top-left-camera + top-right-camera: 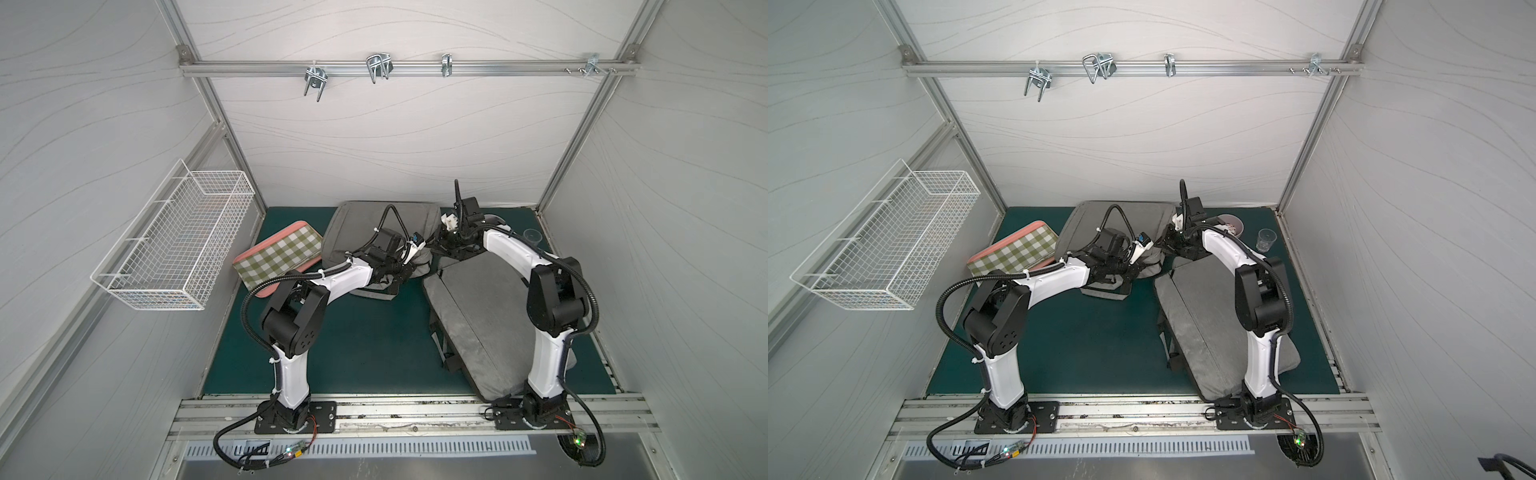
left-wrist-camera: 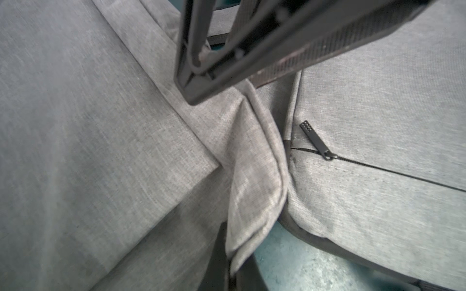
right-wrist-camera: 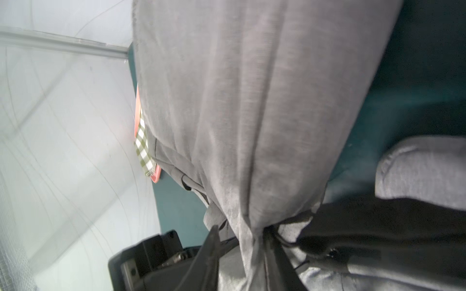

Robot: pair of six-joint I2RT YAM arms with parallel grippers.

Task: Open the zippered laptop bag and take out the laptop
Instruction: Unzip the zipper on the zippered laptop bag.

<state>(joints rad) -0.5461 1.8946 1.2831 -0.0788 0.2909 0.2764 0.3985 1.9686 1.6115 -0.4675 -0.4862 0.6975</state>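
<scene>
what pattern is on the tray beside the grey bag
The tray has a green-and-white check with a pink rim, clearest in a top view.

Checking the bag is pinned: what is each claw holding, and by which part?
Left claw: shut on the grey laptop bag, pinching a fabric fold at its corner. Right claw: bunched bag fabric lies between its jaws; a grip cannot be told.

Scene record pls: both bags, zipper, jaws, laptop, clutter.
rear grey bag: flat on mat, far centre
second grey bag: near right of mat
zipper pull: at second bag's corner
left gripper: jaws shut on rear bag's fold
right gripper: jaws around rear bag's bunched fabric; clamping unclear
laptop: not visible
clutter: checked tray, glass, wire basket
</scene>
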